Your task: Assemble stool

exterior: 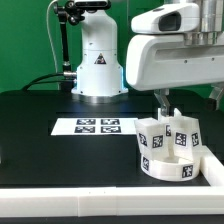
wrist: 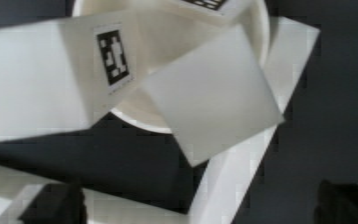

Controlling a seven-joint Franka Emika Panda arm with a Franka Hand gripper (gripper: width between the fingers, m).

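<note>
Robot gripper (exterior: pixel 166 101) poised over a partly built white stool (exterior: pixel 168 147) on a black worktop (exterior: pixel 40 140).

In the exterior view, the round seat (exterior: pixel 165 167) sits near the front edge of the worktop toward that view's right, rim up, with chunky tagged legs (exterior: pixel 181 132) standing up out of it. The gripper hangs just above the legs, its fingers spread wide and holding nothing. A white rail (exterior: pixel 120 208) runs along the front edge and turns up beside the seat. The marker board (exterior: pixel 97 127) lies flat to the exterior view's left of the stool, apart from it. The robot base (exterior: pixel 97 60) stands at the back. In the wrist view, a tagged leg (wrist: pixel 78 75) and another leg (wrist: pixel 220 100) show close up against the seat's pale inside; both fingers appear blurred.
</note>
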